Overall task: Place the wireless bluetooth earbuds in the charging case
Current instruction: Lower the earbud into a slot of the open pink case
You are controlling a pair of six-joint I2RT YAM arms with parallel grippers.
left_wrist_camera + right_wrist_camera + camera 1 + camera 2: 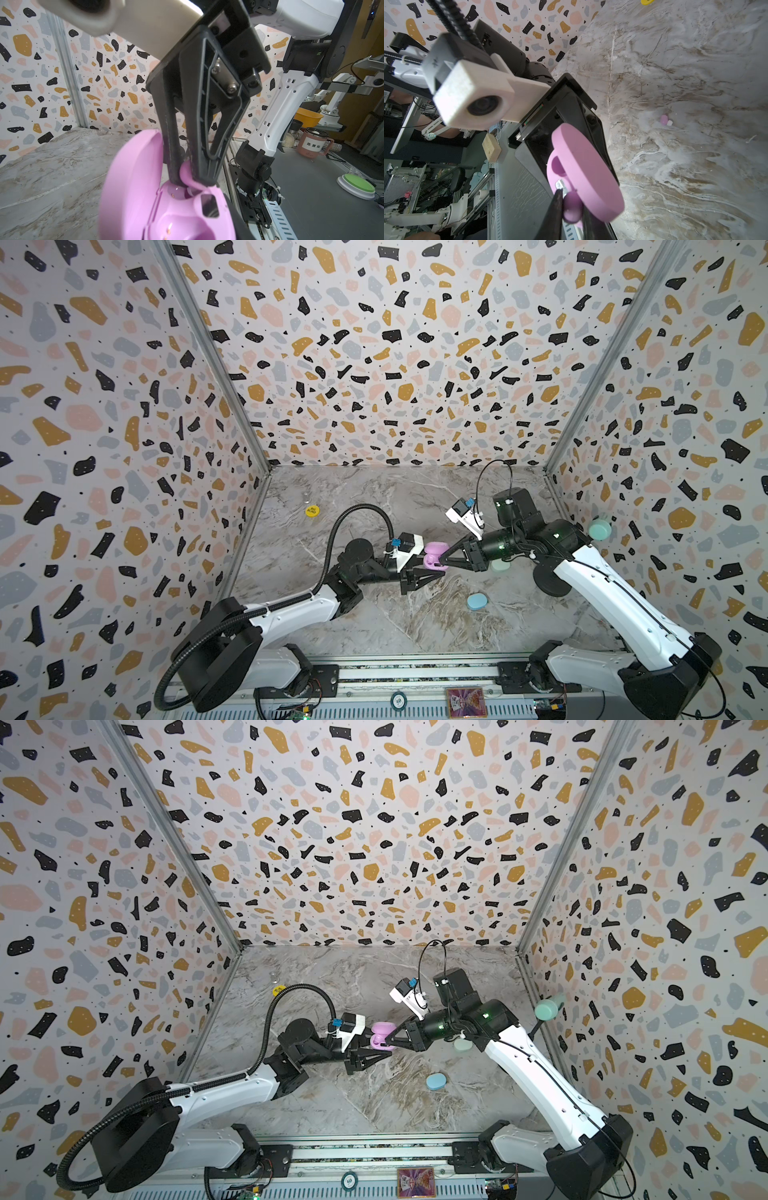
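Note:
The pink charging case (434,556) (380,1036) hangs above the middle of the table with its lid open, and my left gripper (430,571) (375,1051) is shut on its base. In the left wrist view the case (187,216) shows one empty socket. My right gripper (441,562) (572,216) is shut on a pink earbud (572,209) (187,176), which sits at the rim of the case's far socket. A second pink earbud (665,120) with a white tip lies loose on the table.
A blue oval case (476,600) lies on the table near the front, right of centre. A mint oval case (498,566) is partly hidden under the right arm. A yellow disc (311,511) sits at the back left. A mint knob (599,529) sticks out by the right wall.

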